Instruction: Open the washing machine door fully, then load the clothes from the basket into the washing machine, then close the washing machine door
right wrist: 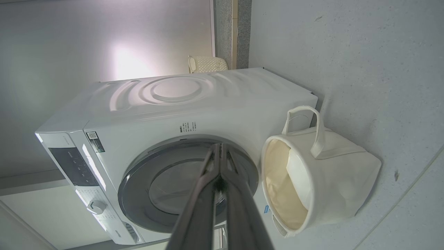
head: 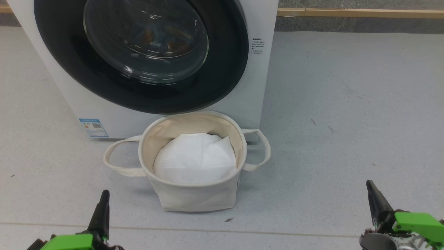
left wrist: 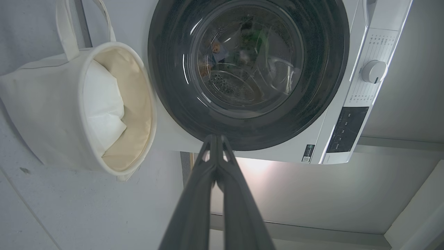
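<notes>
The white washing machine (head: 249, 90) stands ahead with its round black-rimmed door (head: 145, 52) shut flat against the front. Through the glass, orange-brown specks of the clothes (head: 173, 38) show dimly inside the drum. The cream canvas basket (head: 194, 194) sits on the floor right in front of the machine, holding just a plain white liner (head: 194, 158). My left gripper (head: 103, 196) is low at the near left, shut and holding nothing. My right gripper (head: 370, 187) is low at the near right, also shut with nothing in it. Both are well short of the basket.
Grey floor (head: 347, 121) spreads to the right of the machine. A wooden skirting strip (head: 360, 13) runs along the far wall. The machine's control panel and white dial (left wrist: 374, 71) sit above the door. A cream woven object (right wrist: 208, 64) stands behind the machine.
</notes>
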Motion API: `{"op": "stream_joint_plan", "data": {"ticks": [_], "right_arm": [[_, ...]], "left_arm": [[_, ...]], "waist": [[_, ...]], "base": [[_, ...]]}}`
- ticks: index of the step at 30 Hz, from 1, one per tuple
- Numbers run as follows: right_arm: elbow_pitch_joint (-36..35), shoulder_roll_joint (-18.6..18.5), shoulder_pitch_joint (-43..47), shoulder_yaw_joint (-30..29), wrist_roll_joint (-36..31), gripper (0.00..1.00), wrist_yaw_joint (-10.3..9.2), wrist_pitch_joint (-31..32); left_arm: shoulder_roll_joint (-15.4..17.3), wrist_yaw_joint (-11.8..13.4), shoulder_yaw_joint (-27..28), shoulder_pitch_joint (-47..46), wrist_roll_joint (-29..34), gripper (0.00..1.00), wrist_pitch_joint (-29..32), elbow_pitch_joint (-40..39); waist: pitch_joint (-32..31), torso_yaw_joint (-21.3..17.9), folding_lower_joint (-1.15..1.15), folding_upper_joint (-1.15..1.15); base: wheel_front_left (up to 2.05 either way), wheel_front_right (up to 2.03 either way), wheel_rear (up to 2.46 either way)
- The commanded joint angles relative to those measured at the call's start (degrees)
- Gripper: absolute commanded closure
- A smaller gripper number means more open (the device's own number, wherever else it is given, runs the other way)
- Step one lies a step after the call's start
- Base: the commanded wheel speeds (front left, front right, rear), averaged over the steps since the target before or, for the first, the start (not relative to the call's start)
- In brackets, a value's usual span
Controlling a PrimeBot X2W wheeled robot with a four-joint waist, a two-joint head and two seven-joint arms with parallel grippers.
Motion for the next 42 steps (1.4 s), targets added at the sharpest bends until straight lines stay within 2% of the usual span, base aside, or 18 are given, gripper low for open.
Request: {"op": "stream_joint_plan", "data": {"ticks": [1, 42], "right_arm": [[-1.8, -0.2, -2.6, 0.9, -0.3, 1.00, 0.01, 0.4], [-1.7, 0.1, -2.6, 0.5, -0.7, 1.00, 0.01, 0.8]], "left_arm": [[0.4, -0.4, 2.0, -2.5, 0.2, 1.00, 0.4, -2.1], [0.2, -0.4, 2.3, -2.5, 0.5, 1.00, 0.7, -2.1]], "waist": [[0.0, 0.0, 0.00, 0.00], [0.0, 0.0, 0.00, 0.00]], "base": [[0.00, 0.00, 0.00], [0.00, 0.00, 0.00]]}}
